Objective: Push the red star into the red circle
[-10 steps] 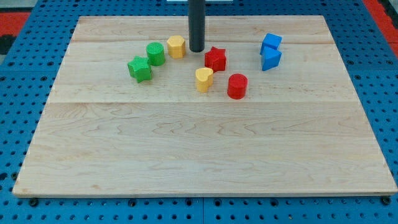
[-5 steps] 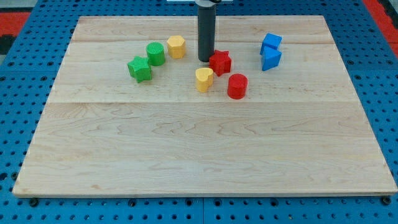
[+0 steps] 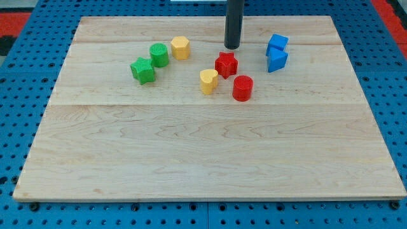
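The red star (image 3: 226, 65) lies on the wooden board (image 3: 203, 152) just up and left of the red circle (image 3: 242, 88), a small gap between them. My tip (image 3: 231, 48) stands just above the red star toward the view's top, slightly to its right, apart from it. The dark rod rises out of the top of the view.
A yellow heart (image 3: 208, 81) lies left of the red circle. A yellow hexagon (image 3: 180, 48), a green circle (image 3: 159, 55) and a green star (image 3: 143, 70) lie at the left. Two blue blocks (image 3: 276, 52) lie at the right.
My tip pushed the red star slightly right and down, then moved right and toward the view's top, from the star's left side to just above it.
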Controlling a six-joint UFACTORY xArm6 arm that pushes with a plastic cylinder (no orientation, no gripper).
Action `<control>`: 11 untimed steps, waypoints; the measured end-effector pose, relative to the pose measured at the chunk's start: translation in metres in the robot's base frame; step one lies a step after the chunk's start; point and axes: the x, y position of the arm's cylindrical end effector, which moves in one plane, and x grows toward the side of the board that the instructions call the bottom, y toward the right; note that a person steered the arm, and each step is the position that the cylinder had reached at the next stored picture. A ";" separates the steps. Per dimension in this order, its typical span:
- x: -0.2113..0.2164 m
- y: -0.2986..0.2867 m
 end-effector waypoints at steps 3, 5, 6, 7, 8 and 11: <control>0.056 0.000; 0.046 -0.031; 0.046 -0.036; 0.046 -0.048; 0.053 -0.058; 0.082 -0.043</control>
